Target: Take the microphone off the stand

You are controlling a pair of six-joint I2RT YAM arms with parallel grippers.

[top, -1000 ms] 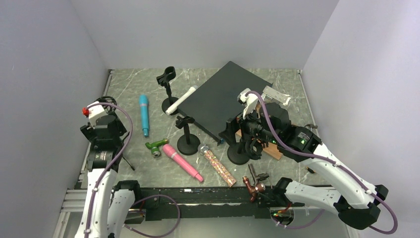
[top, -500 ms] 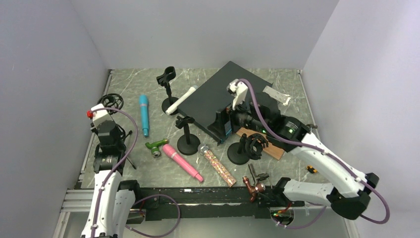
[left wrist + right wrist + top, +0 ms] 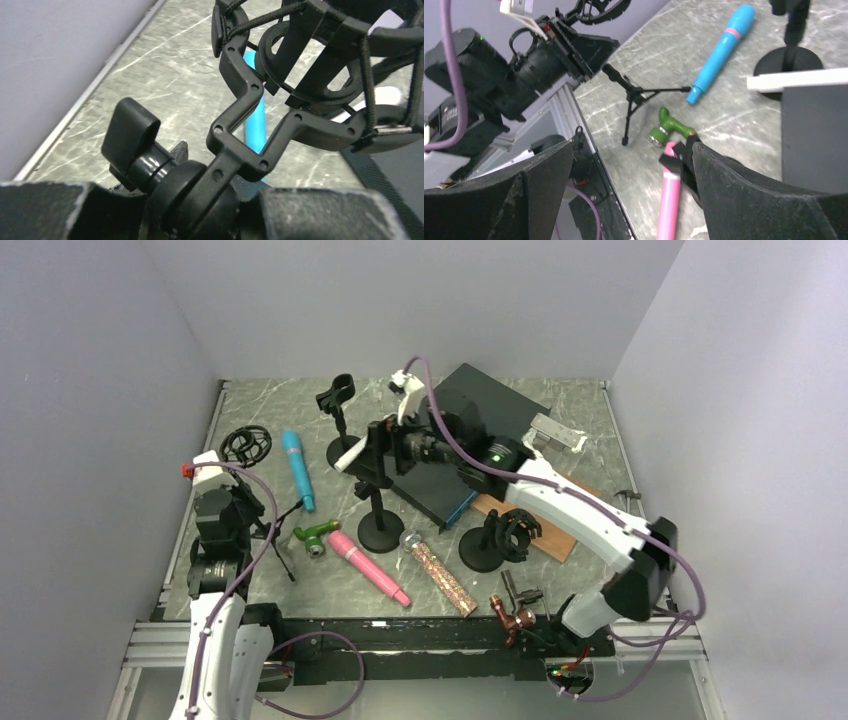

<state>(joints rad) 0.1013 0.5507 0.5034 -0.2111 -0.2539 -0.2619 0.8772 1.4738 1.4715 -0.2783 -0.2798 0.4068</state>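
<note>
Left gripper (image 3: 200, 212) pinching shock-mount stand (image 3: 240, 125); right gripper (image 3: 631, 150) spread.
I note the right arm swung left from about the centre and the stand shifted since earlier; blue microphone (image 3: 298, 470) lies on surface (image 3: 270, 410) beside it.

Grey-green marbled tabletop (image 3: 262, 416), pale walls (image 3: 400, 300)

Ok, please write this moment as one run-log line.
left gripper: shut on tripod stand | right gripper: open, near middle stand | blue microphone: lying on table
</note>
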